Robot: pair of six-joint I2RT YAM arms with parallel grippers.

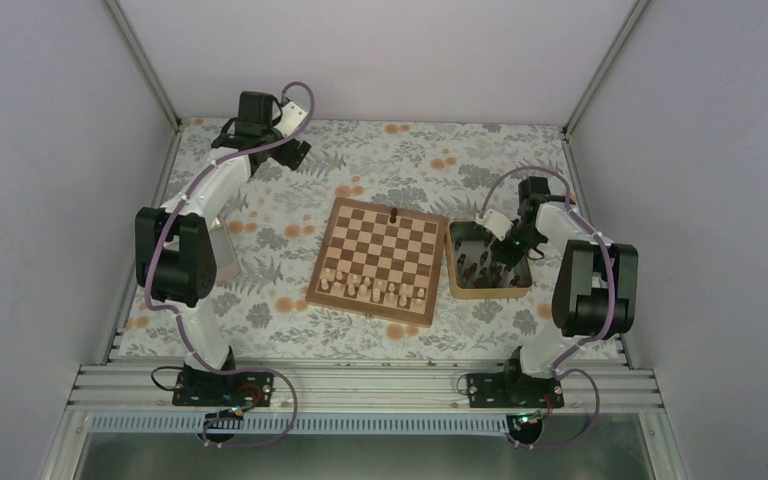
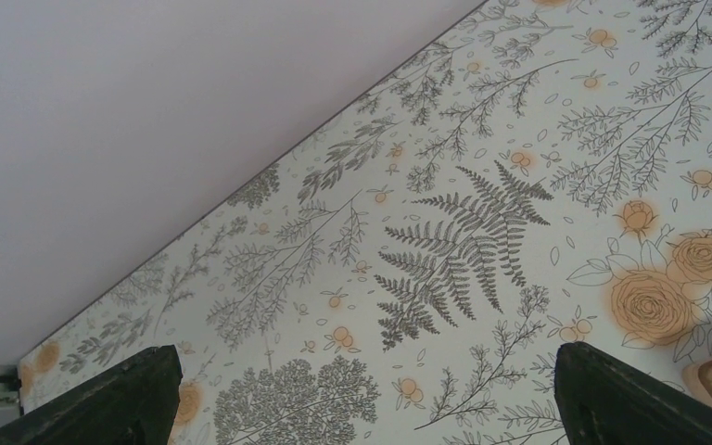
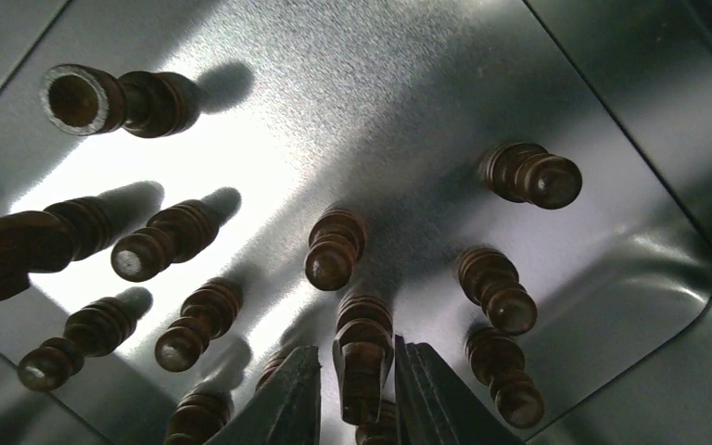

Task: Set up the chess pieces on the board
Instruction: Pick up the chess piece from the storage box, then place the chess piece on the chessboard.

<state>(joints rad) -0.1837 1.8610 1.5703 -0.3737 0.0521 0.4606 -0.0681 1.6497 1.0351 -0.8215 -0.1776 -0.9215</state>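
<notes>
Chessmen of dark brown turned wood are being stored loose in the tan-rimmed rectangular tray with a shiny grey floor. The tray is just beside the right edge of the square chequered wooden chessboard. One dark piece is already standing on the far rank.

Pieces are being judged light, rigid, smooth and easily toppled; all in view are standing upright. Hold is best taken from above, across the narrow stem under the head.

One chessman is being bracketed by the right gripper; whether the fingers are pressing it cannot be told. Left gripper is being held spread wide, nothing between its fingers, above the floral tablecloth.

The bracketed piece is being shown by the right wrist view alone. The pale wooden chessmen, ranked along the board's near side, are being shown by the top view alone.
</notes>
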